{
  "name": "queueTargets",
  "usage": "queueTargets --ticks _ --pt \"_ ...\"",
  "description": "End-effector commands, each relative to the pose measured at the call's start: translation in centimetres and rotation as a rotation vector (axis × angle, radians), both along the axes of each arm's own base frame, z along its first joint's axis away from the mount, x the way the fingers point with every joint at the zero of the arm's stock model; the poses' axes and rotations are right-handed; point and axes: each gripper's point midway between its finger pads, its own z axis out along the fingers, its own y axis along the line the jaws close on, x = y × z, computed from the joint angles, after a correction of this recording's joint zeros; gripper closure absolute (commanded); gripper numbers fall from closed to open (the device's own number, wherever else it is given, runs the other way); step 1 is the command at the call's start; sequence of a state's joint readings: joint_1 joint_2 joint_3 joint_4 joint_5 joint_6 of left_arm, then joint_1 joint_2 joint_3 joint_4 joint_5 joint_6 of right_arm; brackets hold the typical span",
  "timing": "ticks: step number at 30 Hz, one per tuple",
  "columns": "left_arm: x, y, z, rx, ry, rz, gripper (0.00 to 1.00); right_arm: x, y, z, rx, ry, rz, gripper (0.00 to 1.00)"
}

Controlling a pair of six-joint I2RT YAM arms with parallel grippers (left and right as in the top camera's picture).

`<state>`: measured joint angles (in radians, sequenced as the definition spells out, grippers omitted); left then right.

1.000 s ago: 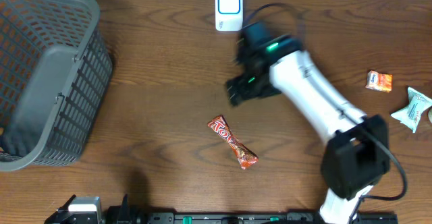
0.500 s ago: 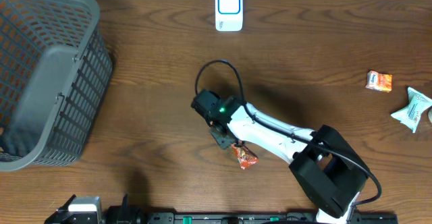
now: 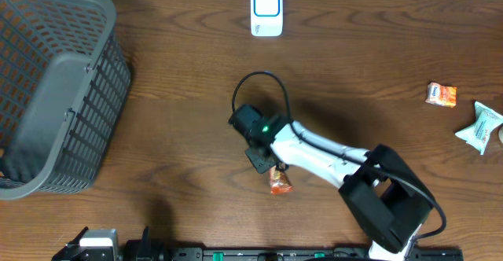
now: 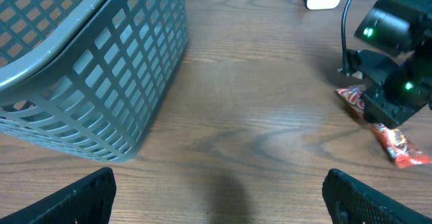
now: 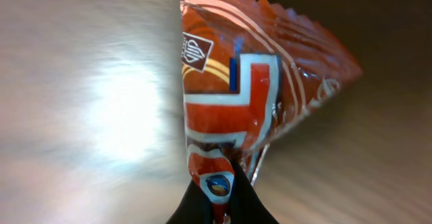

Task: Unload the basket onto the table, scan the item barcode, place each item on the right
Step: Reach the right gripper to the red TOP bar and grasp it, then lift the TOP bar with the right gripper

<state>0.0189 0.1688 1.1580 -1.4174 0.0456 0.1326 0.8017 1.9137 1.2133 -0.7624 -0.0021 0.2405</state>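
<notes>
The right arm [image 3: 314, 152] has swung from the scanner [image 3: 266, 10] down to the snack wrapper [image 3: 280, 185], fingers [image 5: 253, 207] pinched on its middle. It reaches low across the worktop [image 3: 181, 96].

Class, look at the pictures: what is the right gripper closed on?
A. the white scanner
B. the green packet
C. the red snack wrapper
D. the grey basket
C: in the right wrist view the right gripper pinches the middle of the red snack wrapper between its fingertips.
</notes>
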Motion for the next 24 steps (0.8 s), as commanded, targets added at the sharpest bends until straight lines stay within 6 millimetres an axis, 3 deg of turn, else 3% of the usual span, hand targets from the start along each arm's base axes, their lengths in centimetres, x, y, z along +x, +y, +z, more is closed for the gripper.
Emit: queueTargets --ticks 1,3,4,9,14,18,24 --pt "-0.1 0.2 0.1 0.017 -0.004 0.008 0.02 -1.7 5.1 4.2 0.458 0.306 0.067 0.99" --pt "-0.1 0.2 0.1 0.017 -0.004 0.008 0.02 -0.8 5.6 6.9 0.682 0.402 0.047 0.99" --pt "-0.1 0.2 0.1 0.017 -0.004 0.008 0.02 0.7 4.7 8.8 0.835 0.444 0.026 0.99" --pt "-0.1 0.2 0.1 0.017 -0.004 0.008 0.02 3.8 1.9 12.1 1.128 0.411 0.079 0.99" --pt "-0.1 0.2 0.1 0.017 -0.004 0.008 0.02 5.9 0.3 13.1 1.298 0.290 0.181 0.99" --pt "-0.1 0.2 0.1 0.017 -0.004 0.008 0.02 7.4 0.0 14.4 1.481 0.075 0.409 0.99" --pt "-0.1 0.2 0.1 0.017 -0.004 0.008 0.02 8.7 0.6 14.2 1.481 -0.142 0.613 0.99"
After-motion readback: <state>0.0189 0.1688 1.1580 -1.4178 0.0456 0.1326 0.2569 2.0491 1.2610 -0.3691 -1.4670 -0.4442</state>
